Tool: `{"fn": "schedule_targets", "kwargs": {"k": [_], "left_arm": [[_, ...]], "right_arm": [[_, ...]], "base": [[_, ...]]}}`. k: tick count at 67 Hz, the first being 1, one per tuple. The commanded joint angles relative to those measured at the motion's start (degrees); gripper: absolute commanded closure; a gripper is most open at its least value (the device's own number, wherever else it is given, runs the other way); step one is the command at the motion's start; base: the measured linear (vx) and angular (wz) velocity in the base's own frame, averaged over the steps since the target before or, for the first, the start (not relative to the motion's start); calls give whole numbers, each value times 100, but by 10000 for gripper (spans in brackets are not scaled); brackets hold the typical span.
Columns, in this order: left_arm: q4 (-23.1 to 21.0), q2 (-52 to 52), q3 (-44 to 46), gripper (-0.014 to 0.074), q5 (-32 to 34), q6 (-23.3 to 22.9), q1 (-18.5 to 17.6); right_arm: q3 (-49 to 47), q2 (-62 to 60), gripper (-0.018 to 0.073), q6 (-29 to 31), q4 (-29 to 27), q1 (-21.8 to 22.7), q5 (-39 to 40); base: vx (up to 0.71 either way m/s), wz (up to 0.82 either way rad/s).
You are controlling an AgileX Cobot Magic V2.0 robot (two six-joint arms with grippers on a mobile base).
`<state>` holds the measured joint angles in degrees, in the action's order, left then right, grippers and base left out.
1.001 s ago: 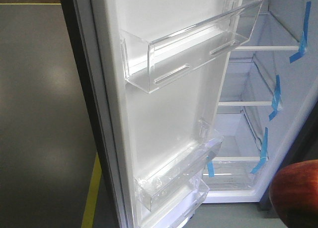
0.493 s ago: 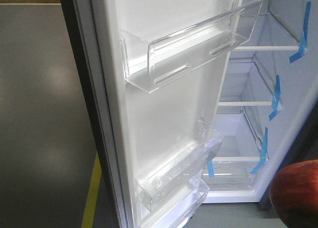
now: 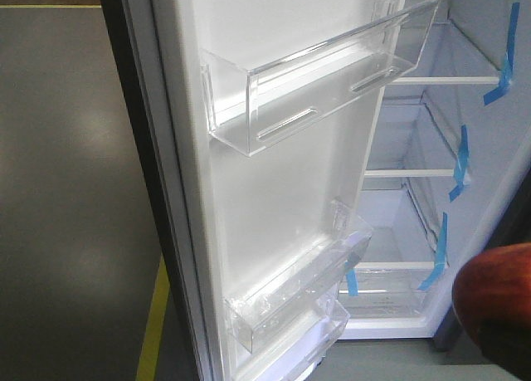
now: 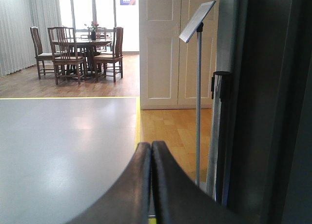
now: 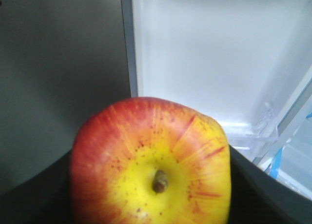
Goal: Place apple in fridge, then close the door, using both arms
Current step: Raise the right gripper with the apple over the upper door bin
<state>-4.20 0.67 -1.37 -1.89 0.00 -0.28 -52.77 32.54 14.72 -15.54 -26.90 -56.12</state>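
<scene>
- The apple point(image 5: 151, 160) isn't in the fridge point(image 3: 415, 223) yet. It sits in the bottom right corner of the front view, outside the opening and low down, stem dimple facing the wrist camera.
- The right gripper point(image 5: 152, 202) is spread about as wide as the apple and clamped on it. Dark fingers point(image 5: 273, 194) show on both sides, but I can't see how deep the fruit sits between them.
- The left gripper point(image 4: 151, 185) has its fingers pressed together with nothing in them, and it points out at the room, not at the door point(image 3: 274, 198).
- The door is swung wide, with its clear bins point(image 3: 323, 82) sticking out towards the opening.
- What could go wrong, as I see it:
  - A round, smooth apple held only by its sides could squirt out if it bumps anything on the way in.
  - The fridge's right edge is right next to the apple, so a sloppy line in could clip it.
  - The shelves point(image 3: 415, 173) look flat and slick, so an apple let go with any sideways push could roll back out.
  - If the left arm swings the door before the right arm is clear, the door bins hit that arm.
  - The left arm faces away, so it has a long reach round and could miss the door edge.
</scene>
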Motion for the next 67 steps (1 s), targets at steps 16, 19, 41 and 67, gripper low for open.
{"fn": "schedule_targets", "kwargs": {"k": [16,19,41,67], "left_arm": [[-28,85,-160,602,440,-53,4],[-28,85,-160,602,440,-53,4],[-28,85,-160,602,440,-53,4],[-28,85,-160,602,440,-53,4]], "right_arm": [[-534,949,330,-1757,1433,3,1914],[-749,1194,327,-1914,1633,3,1965],[-3164,2859,320,-2022,2152,3,1711],[-5426,4667,314,-1510,2133,3,582]], "base": [[0,0],[0,0],[0,0],[0,0]]}}
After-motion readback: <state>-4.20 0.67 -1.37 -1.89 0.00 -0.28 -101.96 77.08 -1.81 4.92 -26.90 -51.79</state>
